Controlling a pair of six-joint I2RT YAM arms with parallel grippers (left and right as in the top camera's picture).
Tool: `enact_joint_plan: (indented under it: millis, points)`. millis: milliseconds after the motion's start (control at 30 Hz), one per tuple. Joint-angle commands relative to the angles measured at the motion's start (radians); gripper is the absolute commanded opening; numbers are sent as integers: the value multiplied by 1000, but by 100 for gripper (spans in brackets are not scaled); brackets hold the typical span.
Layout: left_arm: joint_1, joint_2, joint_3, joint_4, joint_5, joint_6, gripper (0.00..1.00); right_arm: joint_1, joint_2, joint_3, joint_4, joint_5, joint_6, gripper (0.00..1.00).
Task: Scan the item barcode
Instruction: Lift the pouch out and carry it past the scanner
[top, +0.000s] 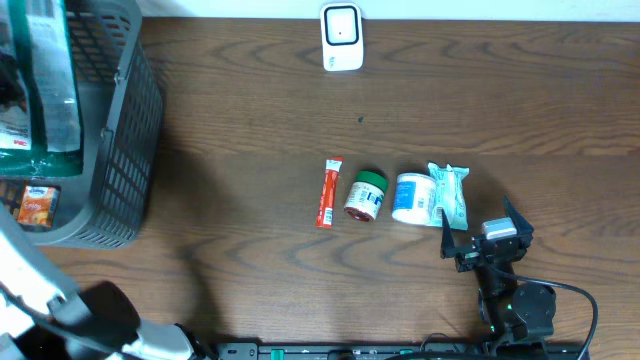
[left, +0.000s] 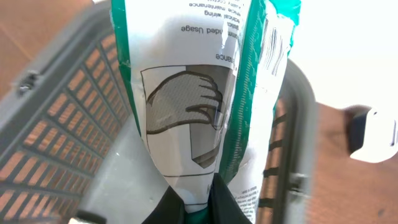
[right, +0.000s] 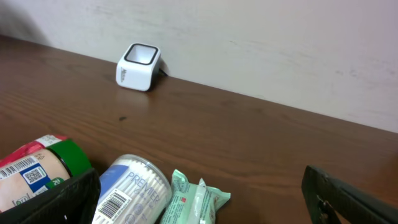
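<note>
A green-and-white printed packet (left: 199, 106) fills the left wrist view, hanging over the grey basket (left: 56, 124). My left gripper (left: 199, 196) is shut on its lower edge, with a dark finger on each side of it. In the overhead view the packet (top: 45, 75) shows at the basket (top: 130, 150), far left; the left gripper cannot be made out there. The white scanner (top: 341, 38) stands at the table's far edge, and shows as the scanner (right: 138, 66) in the right wrist view. My right gripper (top: 480, 240) is open and holds nothing, just right of a row of items.
On the table lie a red stick sachet (top: 328, 192), a green-lidded jar (top: 366, 195), a blue-and-white tub (top: 412, 198) and a mint-green pack (top: 450, 195). A small orange packet lies in the basket. A wall runs behind the scanner.
</note>
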Motion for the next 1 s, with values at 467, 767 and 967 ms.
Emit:
enact_joint_plan:
  millis: [467, 767, 967]
  points:
    - [-359, -163, -174, -285, 95, -184, 7, 6, -5, -2, -3, -2, 0, 99]
    - [-665, -161, -605, 35, -90, -355, 7, 6, -5, -2, -3, -2, 0, 99]
    - [-821, -161, -849, 302, -259, -528, 7, 6, -5, -2, -3, -2, 0, 99]
